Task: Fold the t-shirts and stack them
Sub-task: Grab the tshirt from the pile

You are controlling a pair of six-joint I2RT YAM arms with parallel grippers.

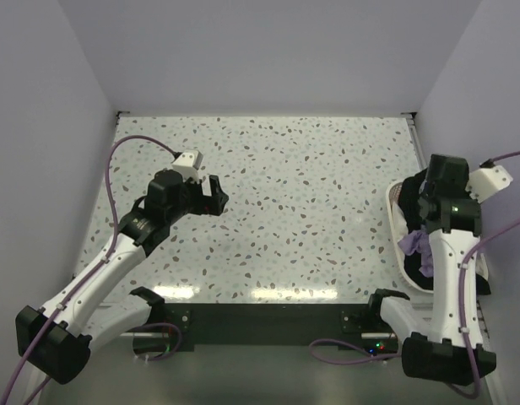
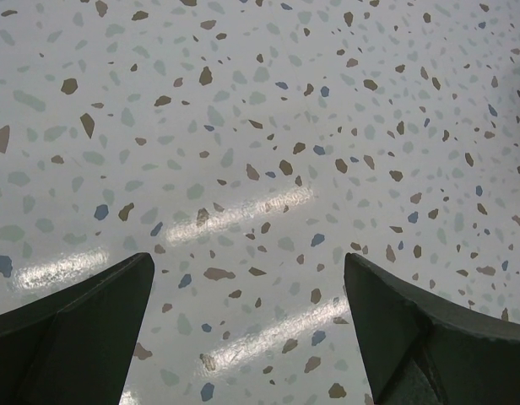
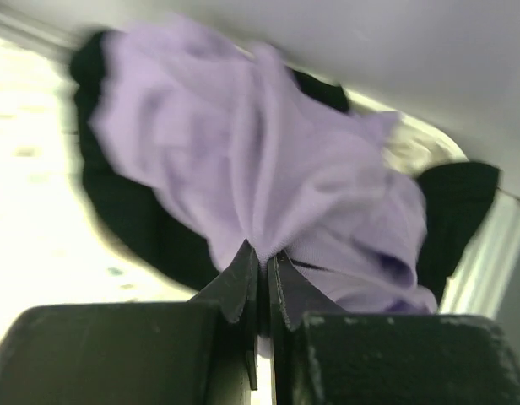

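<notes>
Well left of the white oval basket (image 1: 393, 213), the left gripper (image 1: 214, 196) hovers over the speckled terrazzo tabletop (image 1: 311, 169). Its dark jaws are spread wide with nothing between them. The basket sits at the tabletop's right edge, and both shirts lie bunched inside it. The right gripper (image 3: 262, 257) points into the basket, its jaws pinched together on a gathered fold of the pale lavender fabric t-shirt (image 3: 243, 152). The black fabric t-shirt (image 3: 129, 215) lies crumpled beneath the lavender one, showing on either side of it.
</notes>
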